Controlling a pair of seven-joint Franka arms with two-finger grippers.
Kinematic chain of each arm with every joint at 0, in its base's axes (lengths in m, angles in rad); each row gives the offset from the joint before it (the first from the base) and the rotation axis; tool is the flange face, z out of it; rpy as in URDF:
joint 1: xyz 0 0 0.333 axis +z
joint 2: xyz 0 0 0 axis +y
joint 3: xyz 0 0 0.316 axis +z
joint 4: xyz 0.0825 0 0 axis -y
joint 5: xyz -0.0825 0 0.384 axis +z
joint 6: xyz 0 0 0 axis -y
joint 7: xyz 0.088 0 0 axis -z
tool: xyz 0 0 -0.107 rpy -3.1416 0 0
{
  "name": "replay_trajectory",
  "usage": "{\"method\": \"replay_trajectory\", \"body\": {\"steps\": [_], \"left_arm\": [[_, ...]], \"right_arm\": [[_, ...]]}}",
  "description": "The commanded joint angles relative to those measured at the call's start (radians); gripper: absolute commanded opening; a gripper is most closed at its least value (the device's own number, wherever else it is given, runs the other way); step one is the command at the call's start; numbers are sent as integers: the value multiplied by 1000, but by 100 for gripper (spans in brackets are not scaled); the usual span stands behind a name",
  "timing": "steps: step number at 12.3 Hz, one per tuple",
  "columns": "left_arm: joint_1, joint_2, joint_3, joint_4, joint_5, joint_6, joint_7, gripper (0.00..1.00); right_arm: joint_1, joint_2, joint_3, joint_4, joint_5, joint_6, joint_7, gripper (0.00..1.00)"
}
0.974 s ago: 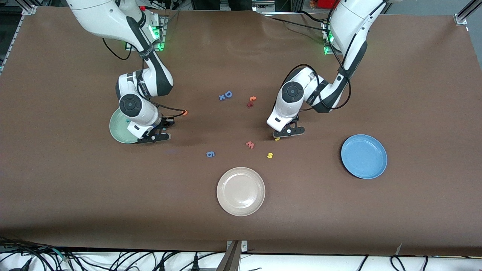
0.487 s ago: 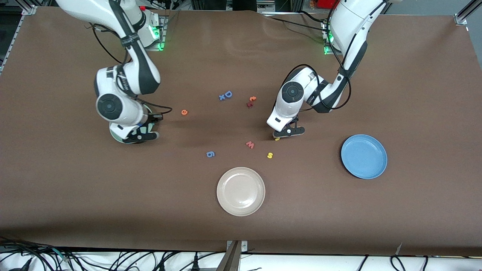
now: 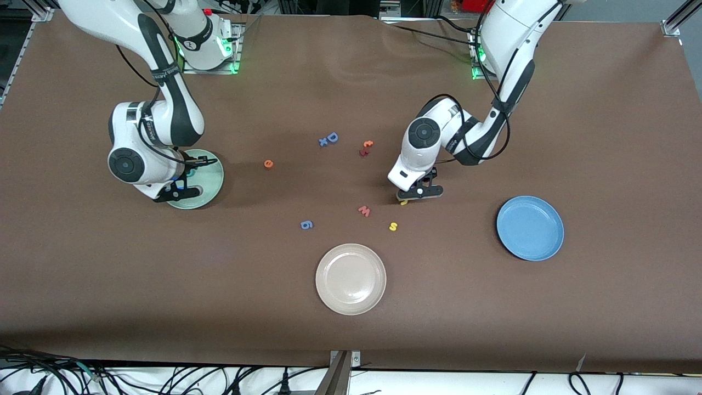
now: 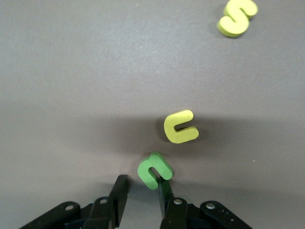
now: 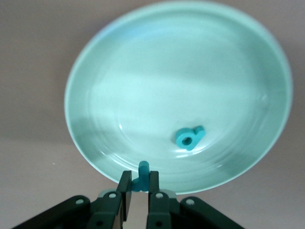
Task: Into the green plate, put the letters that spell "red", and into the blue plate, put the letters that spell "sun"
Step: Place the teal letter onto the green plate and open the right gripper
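Observation:
My right gripper (image 5: 139, 183) is shut on a teal "r" (image 5: 142, 168) over the rim of the green plate (image 5: 190, 71), where a teal "d" (image 5: 189, 137) lies. In the front view this gripper (image 3: 175, 192) hangs at the edge of that plate (image 3: 213, 174). The orange "e" (image 3: 268, 163) lies on the table toward the middle. My left gripper (image 4: 142, 186) is low over the table with its jaws apart. A green "n" (image 4: 153, 171) leans on one fingertip, with a yellow "u" (image 4: 181, 128) just past it and a yellow "s" (image 4: 237, 18) farther off. The blue plate (image 3: 530, 227) holds nothing.
A beige plate (image 3: 351, 278) sits near the front edge. A red "w" (image 3: 364, 210) and a blue "6" (image 3: 307, 224) lie between the arms. A blue "D" (image 3: 331, 137) and small red and orange letters (image 3: 366, 148) lie nearer the bases.
My right arm has swung toward its own end of the table, across the green plate. The left gripper's jaws have parted; that arm has stayed in place.

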Motion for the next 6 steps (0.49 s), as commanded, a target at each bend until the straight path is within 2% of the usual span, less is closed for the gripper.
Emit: {"method": "replay_trajectory", "body": {"steps": [1, 2, 3, 4, 5, 6], "left_arm": [[-6, 27, 13, 22, 73, 3, 3, 35], [-6, 25, 13, 22, 76, 3, 3, 35], [-6, 25, 13, 28, 71, 3, 3, 36], [-6, 25, 12, 42, 61, 14, 0, 42], [-4, 22, 12, 48, 59, 23, -6, 43], [-4, 22, 12, 48, 58, 25, -8, 44]], "right_arm": [[1, 48, 1, -7, 42, 18, -13, 9], [-2, 71, 1, -1, 56, 26, -14, 9], [-5, 82, 1, -1, 59, 28, -16, 13], [-7, 82, 1, 1, 74, 28, -16, 41], [-7, 82, 2, 10, 88, 20, -10, 88], [-5, 78, 2, 28, 88, 0, -6, 100]]}}
